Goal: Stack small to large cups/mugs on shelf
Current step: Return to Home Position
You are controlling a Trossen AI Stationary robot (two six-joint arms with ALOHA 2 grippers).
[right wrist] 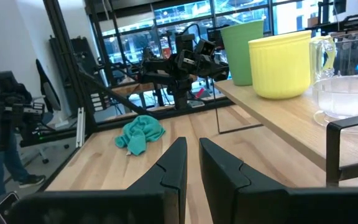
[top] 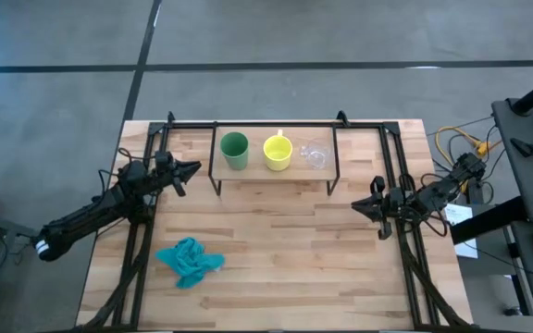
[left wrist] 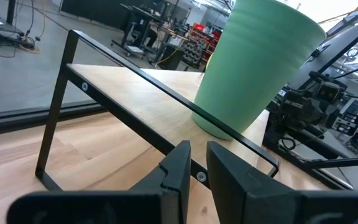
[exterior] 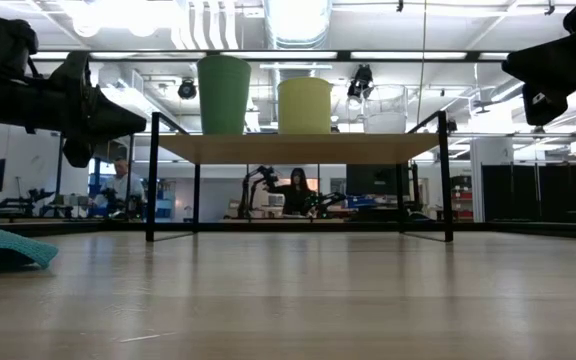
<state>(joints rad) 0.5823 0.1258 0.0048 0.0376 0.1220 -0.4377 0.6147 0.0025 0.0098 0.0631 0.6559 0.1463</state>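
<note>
Three vessels stand in a row on the low shelf (top: 276, 171) at the table's far middle: a green handleless cup (top: 234, 150) on the left, a yellow mug (top: 278, 152) in the middle and a clear glass cup (top: 316, 155) on the right. Each rests on its base on the light wooden top (exterior: 298, 148). My left gripper (top: 195, 168) hovers shut just left of the shelf, pointing at the green cup (left wrist: 260, 62). My right gripper (top: 356, 205) hovers shut near the shelf's right near leg. It faces left across the bare wood in front of the shelf.
A crumpled teal cloth (top: 189, 261) lies on the table's left near part, away from both grippers. A black frame (top: 276, 123) runs along the table's far edge and sides. Bare wood (top: 285, 250) stretches in front of the shelf. People and equipment show in the room beyond.
</note>
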